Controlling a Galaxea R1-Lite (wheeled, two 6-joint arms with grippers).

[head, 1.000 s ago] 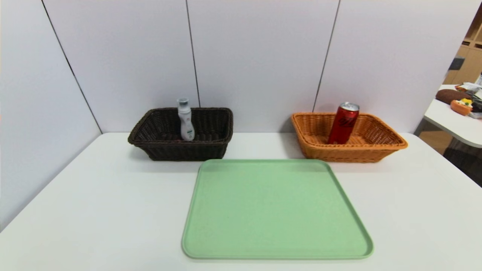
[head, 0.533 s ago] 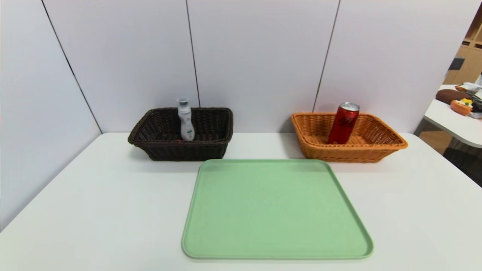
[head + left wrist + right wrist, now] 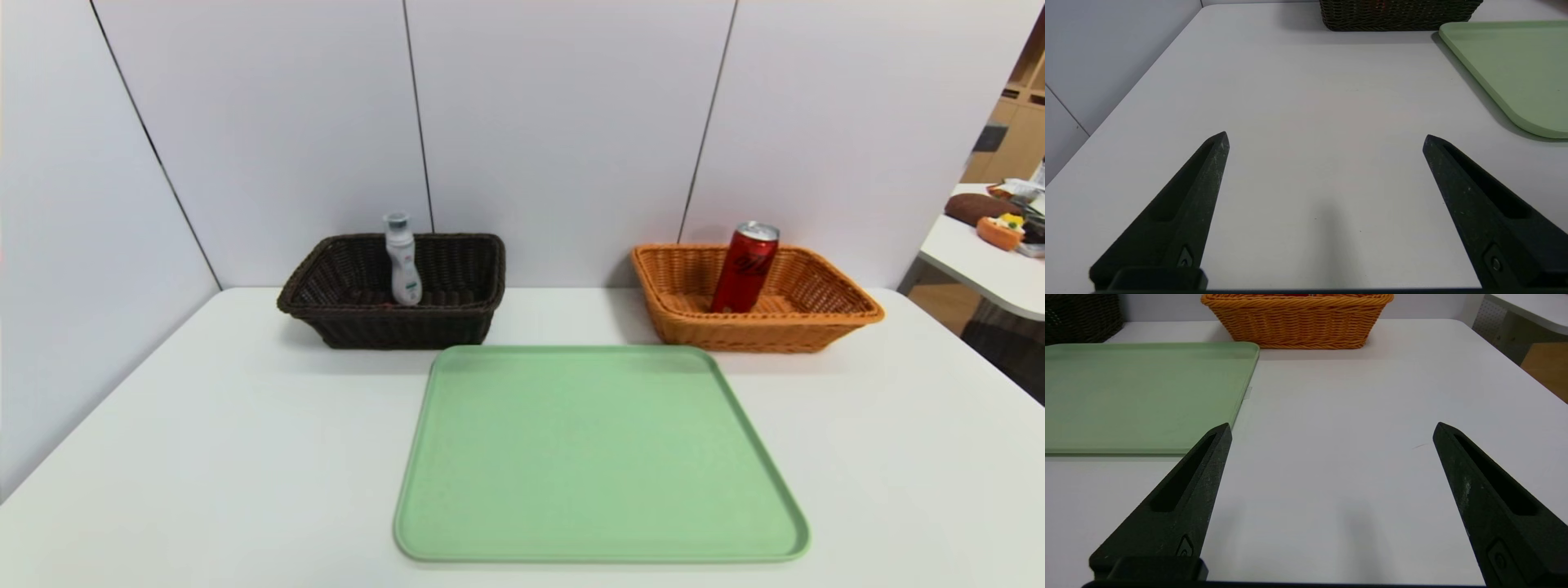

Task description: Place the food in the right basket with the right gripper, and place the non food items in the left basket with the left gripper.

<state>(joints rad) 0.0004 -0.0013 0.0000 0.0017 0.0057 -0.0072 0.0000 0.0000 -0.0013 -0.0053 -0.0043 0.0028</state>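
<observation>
Both my pincers spread wide over bare tabletop
My left gripper (image 3: 1326, 133) and right gripper (image 3: 1333, 422) hang over the near table, either side of the green tray (image 3: 604, 457). In the far-right orange basket (image 3: 759, 339), the red can (image 3: 744, 268) leans, long axis steep, top rightward.

The white table (image 3: 245, 425) is brightly and evenly lit in the head view — soft shadows are cast beside the baskets (image 3: 392, 327), and faint blurred shadows are seen in both wrist views.
</observation>
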